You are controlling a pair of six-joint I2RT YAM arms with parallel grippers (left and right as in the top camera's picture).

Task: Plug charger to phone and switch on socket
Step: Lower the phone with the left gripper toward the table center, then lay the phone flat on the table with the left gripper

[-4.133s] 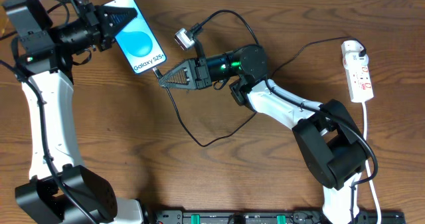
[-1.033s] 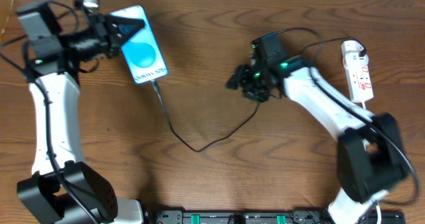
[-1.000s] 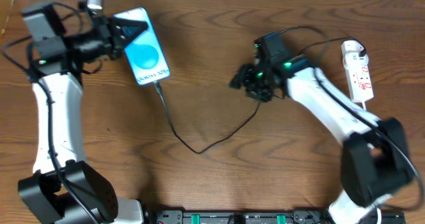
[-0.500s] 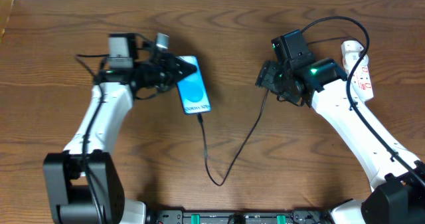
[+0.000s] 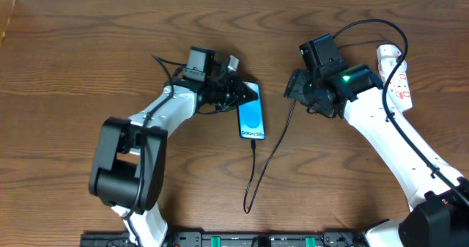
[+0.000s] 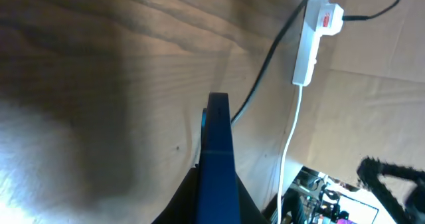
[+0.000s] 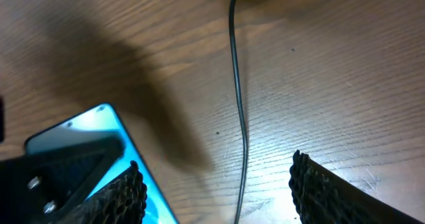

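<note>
The phone [image 5: 251, 119], blue screen up, is held above mid-table with my left gripper [image 5: 243, 100] shut on its upper end. In the left wrist view the phone [image 6: 218, 144] shows edge-on between the dark jaws of that gripper [image 6: 216, 191]. The charger [image 5: 258, 175], a thin black cable, meets the phone's lower edge, loops toward the table front and rises past my right gripper [image 5: 294, 87]. That right gripper [image 7: 216, 187] is open, its fingers [image 7: 126, 194] apart on either side of the charger [image 7: 237, 117], touching nothing. The socket [image 5: 396, 78], a white strip, lies at far right.
The socket's white cord [image 5: 407, 141] runs down the right edge toward the front. The black cable runs beneath the right gripper to the strip's top. In the left wrist view the strip [image 6: 312, 44] lies ahead beyond the phone, with clutter [image 6: 332, 197] off the table edge.
My left arm has carried the phone from the far left to the table's middle, dragging the cable along. The right arm drew back to the right earlier and has since stayed put.
</note>
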